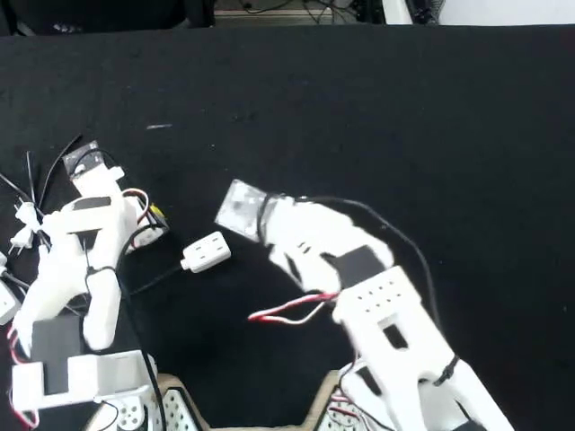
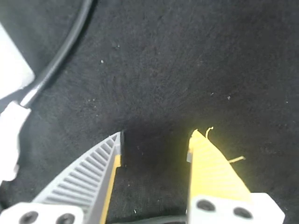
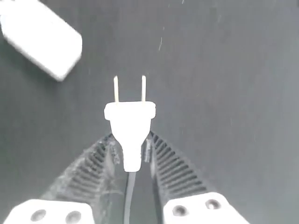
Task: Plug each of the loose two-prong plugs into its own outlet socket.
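**Right gripper clamped on a two-prong plug; left gripper open over bare cloth**

Nearest the lens in the right wrist view, the right gripper (image 3: 131,141) shows two dark, ribbed, wedge-shaped fingers (image 3: 88,172). They are closed tightly on the tapered neck of a white moulded-plastic two-prong plug (image 3: 129,114). The plug's flat shoulder and its two thin, parallel metal prongs project beyond the fingertips. Its thin dark cord runs back between the fingers.

Ahead of the prongs, off to one side and apart from them, lies a white rectangular plastic outlet block (image 3: 42,39) with rounded corners. In the high view this block sits on the black, matt, felt-like table cloth (image 1: 377,117) between the two arms. A black lead (image 1: 153,278) trails from it toward the left arm.

The left gripper (image 2: 154,142) stands wide apart with nothing between its fingers. One is a grey ribbed finger (image 2: 93,172); the other is a smooth yellow finger (image 2: 212,168) with stray threads at its tip. The gripper hangs over bare cloth, near a glossy black round cable (image 2: 58,58) that ends in a white fitting.
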